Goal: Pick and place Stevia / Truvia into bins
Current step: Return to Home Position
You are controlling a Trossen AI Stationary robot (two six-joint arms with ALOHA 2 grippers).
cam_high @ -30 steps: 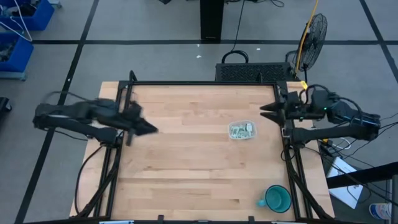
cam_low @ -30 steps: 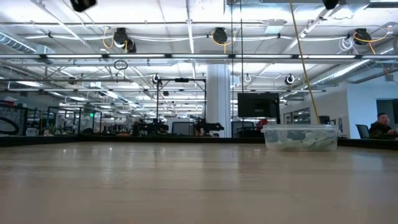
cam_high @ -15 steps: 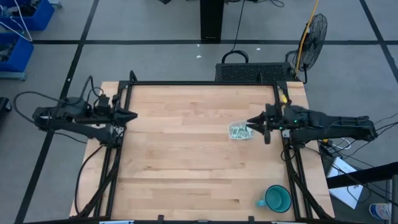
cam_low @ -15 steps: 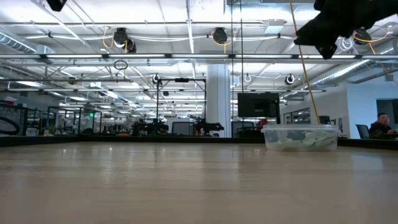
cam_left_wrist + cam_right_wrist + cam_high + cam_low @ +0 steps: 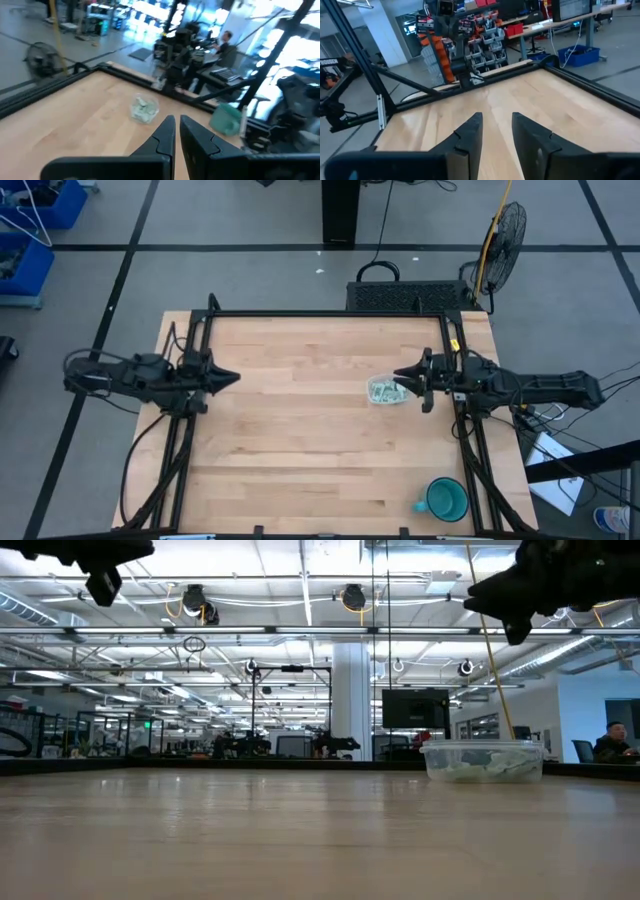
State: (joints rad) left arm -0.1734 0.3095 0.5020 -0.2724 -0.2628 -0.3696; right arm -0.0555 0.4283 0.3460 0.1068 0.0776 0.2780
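Observation:
The clear plastic tub (image 5: 387, 390) stands on its base on the right half of the table, with pale green and white sachets (image 5: 384, 389) piled inside; the low view shows the tub (image 5: 483, 760) with sachets (image 5: 480, 769) lying on its floor. I see no sachet on the bare wood. My right gripper (image 5: 398, 373) hovers high over the tub's right rim, its fingers slightly apart (image 5: 497, 125), holding nothing. My left gripper (image 5: 232, 378) hangs in the air at the table's left edge, pointing toward the tub (image 5: 145, 109), fingers together (image 5: 177, 125), empty.
A teal mug (image 5: 445, 498) with a handle stands near the table's near right corner, also seen as the mug (image 5: 225, 119) in the left wrist view. A black frame (image 5: 320, 313) borders the wooden table. Bare wood lies between the two arms. A person sits far off in the room.
My right gripper has moved from the table's right edge toward the left and now stands above the tub's right rim. My left gripper drew back toward the table's left edge, then came a little way right again. The tub and the sachets have not moved.

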